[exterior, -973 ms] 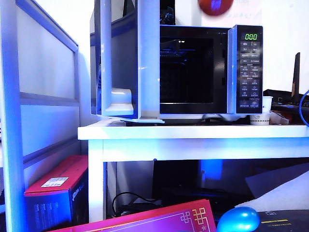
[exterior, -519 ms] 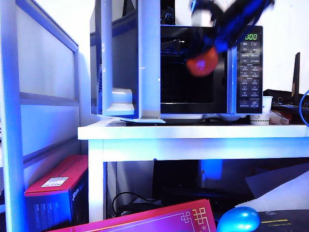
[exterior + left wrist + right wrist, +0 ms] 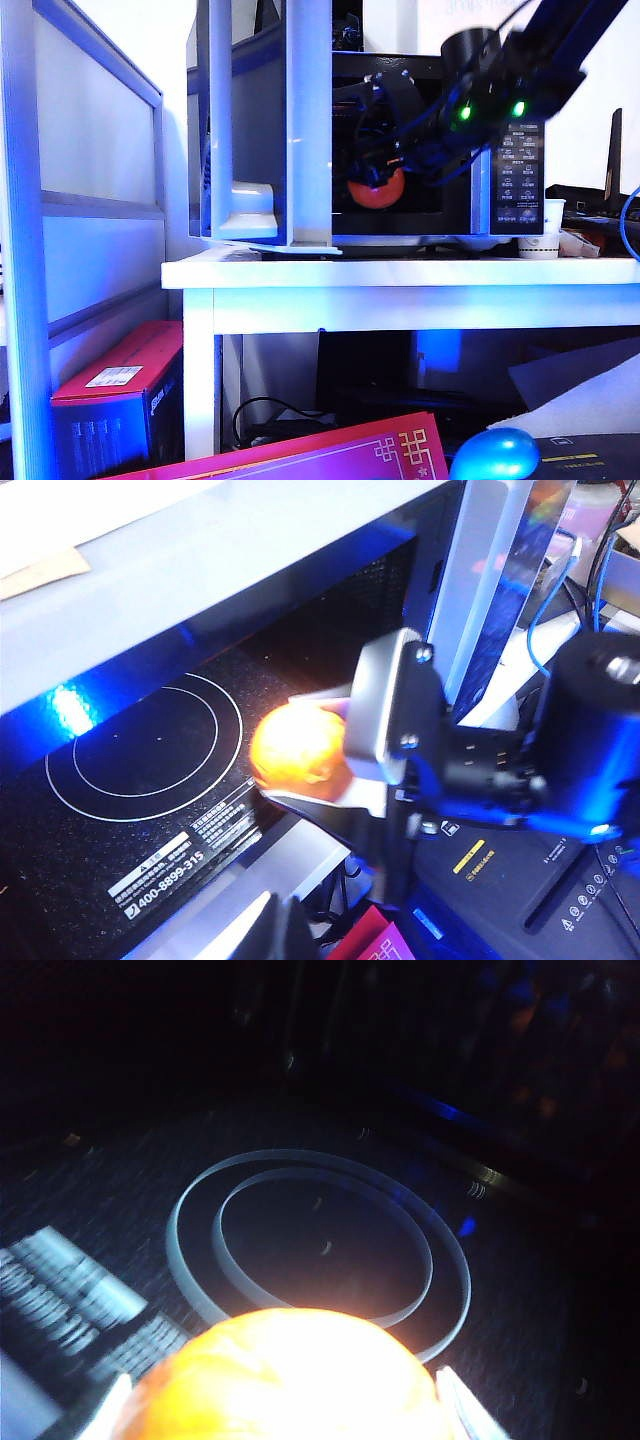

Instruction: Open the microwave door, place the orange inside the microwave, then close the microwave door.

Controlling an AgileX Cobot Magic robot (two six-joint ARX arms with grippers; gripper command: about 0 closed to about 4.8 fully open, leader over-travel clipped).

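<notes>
The black microwave (image 3: 520,185) stands on the white table with the microwave door (image 3: 305,120) swung wide open to the left, pale grey back showing. My right gripper (image 3: 385,172) reaches in from the upper right and is shut on the orange (image 3: 376,191), low in the cavity mouth. In the right wrist view the orange (image 3: 290,1375) fills the gap between the two pale fingers (image 3: 455,1400), with the ringed cavity floor (image 3: 320,1240) beyond. The left wrist view shows the orange (image 3: 295,745) just above the floor's front edge. My left gripper (image 3: 283,930) hangs outside above the cavity, fingers together.
The table (image 3: 400,272) carries a paper cup (image 3: 537,245) right of the microwave. Below are a red box (image 3: 120,400), a pink-red box (image 3: 330,455) and a glossy blue egg-shaped thing (image 3: 493,455). A white frame (image 3: 25,250) rises at the left.
The right arm came down from above the microwave with the orange and swung it into the cavity opening. The door and the left arm have stayed still.
</notes>
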